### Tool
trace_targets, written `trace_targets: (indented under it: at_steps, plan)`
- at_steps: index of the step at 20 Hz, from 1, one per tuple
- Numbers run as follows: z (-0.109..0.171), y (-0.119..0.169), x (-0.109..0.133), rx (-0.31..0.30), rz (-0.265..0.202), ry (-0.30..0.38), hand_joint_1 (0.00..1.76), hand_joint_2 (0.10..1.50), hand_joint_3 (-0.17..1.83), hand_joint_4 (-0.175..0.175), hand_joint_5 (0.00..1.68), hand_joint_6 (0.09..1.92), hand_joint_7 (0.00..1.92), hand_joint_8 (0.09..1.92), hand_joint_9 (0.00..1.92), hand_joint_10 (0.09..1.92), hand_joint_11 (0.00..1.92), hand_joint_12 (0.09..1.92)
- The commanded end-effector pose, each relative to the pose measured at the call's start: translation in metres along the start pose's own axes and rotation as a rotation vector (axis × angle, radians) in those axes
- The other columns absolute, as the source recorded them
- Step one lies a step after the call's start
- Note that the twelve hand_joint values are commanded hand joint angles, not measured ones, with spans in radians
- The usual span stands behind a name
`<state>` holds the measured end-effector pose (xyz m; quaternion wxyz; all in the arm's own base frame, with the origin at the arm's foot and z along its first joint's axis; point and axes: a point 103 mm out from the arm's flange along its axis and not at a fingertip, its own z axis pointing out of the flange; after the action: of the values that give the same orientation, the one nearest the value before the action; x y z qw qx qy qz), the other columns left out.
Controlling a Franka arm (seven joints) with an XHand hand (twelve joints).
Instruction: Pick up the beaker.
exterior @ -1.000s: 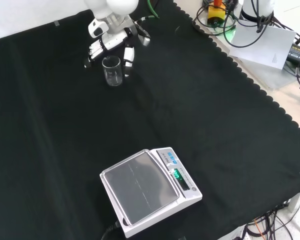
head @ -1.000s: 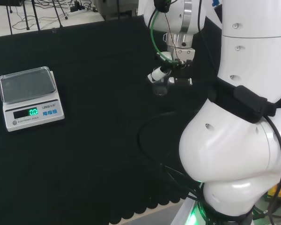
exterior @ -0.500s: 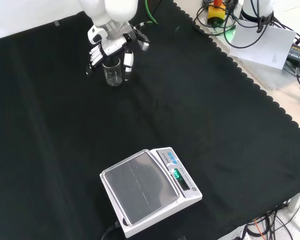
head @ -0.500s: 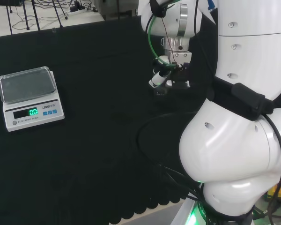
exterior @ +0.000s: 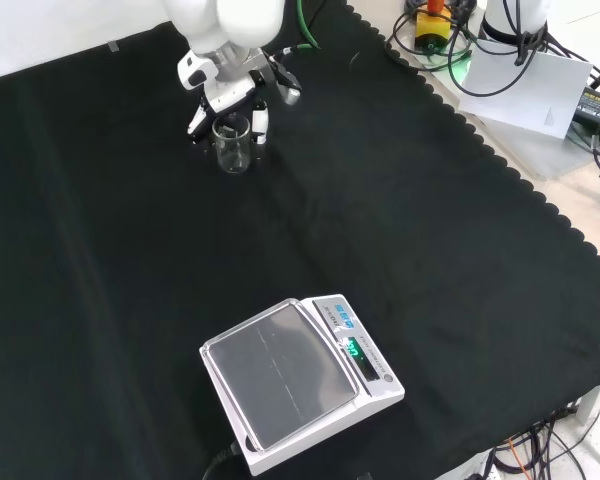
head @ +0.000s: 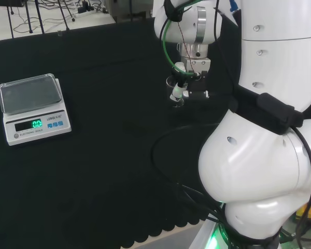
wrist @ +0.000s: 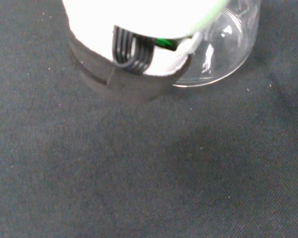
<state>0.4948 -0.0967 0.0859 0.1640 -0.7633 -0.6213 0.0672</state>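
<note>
While the beaker [exterior: 232, 146] stands upright on the black surface [exterior: 400, 230], far from the scale [exterior: 298, 381], the hand [exterior: 228, 98] sits right over it with fingers [exterior: 261, 122] curling down on both sides, touching or nearly so.

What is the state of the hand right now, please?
Hand: fingers curled around the small clear glass beaker, which stands on the black cloth; closed on it, not lifted.

The hand [exterior: 227, 98] has closed in around the beaker [exterior: 232, 146] since a second ago.
</note>
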Motion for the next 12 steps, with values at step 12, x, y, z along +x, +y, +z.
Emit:
trace_targets:
  at_steps: [12]
  plan:
    - [-0.047,-0.011,0.008,-0.081,-0.001,-0.003,1.19,0.86,0.74,-0.03,0.78,1.4,0.88,1.5,1.1,1.22,1.27,0.91]
